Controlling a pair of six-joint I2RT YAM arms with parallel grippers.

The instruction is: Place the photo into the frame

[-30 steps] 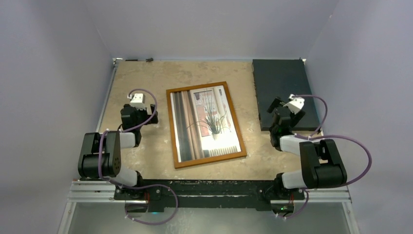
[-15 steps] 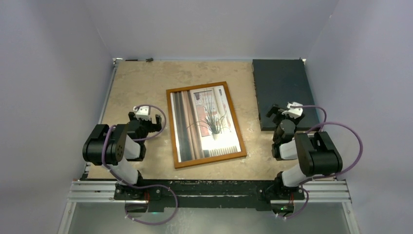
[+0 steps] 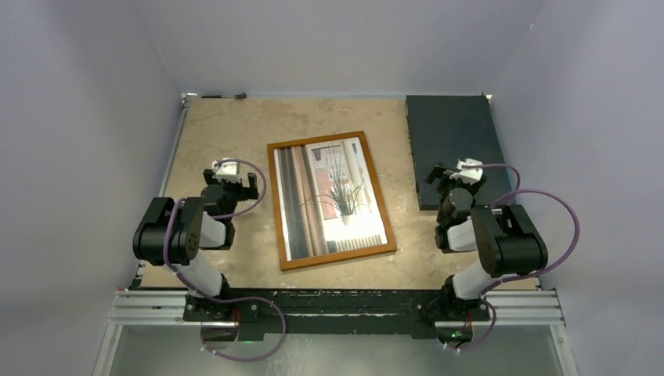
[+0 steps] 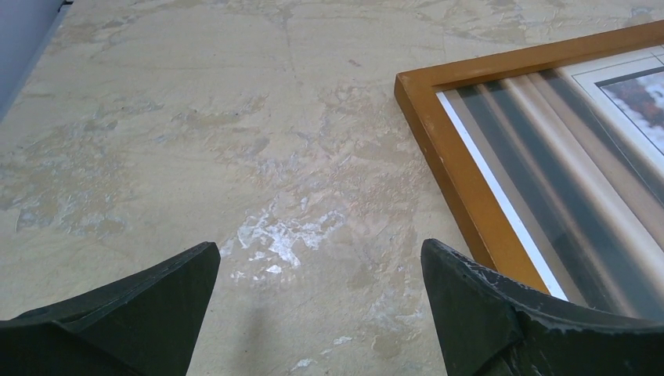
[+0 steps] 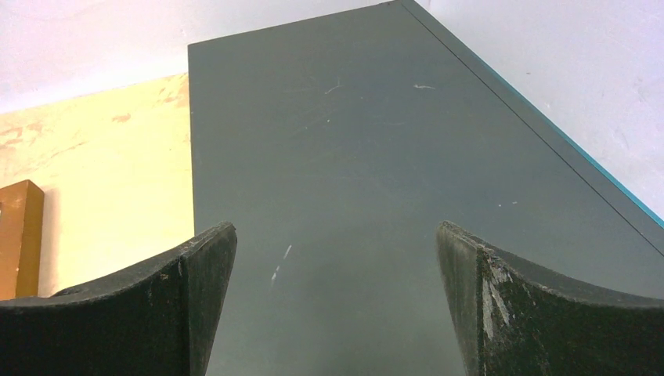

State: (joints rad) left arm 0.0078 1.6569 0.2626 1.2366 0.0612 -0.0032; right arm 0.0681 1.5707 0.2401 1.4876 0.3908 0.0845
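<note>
The frame [image 3: 275, 205], orange-brown wood, lies flat in the middle of the table. The photo [image 3: 333, 196] of a thin-leaved plant by striped curtains sits inside it behind the glass. My left gripper [image 3: 232, 178] hovers over bare table just left of the frame, open and holding nothing. In the left wrist view the frame's corner [image 4: 462, 176] and the photo [image 4: 564, 157] lie to the right of the left gripper [image 4: 319, 249]. My right gripper [image 3: 456, 176] is open and empty above the near left part of the dark slab [image 5: 352, 141], shown between its fingers [image 5: 335, 229].
The dark slab [image 3: 454, 145] lies at the back right of the table [image 3: 227, 125]. A metal rail [image 3: 168, 168] runs along the left table edge. Pale walls close in on three sides. A corner of the frame [image 5: 19, 235] shows at the left of the right wrist view.
Both grippers have turned and risen a little, staying nearly in place. Both grippers stayed open. The frame and photo have not moved.
</note>
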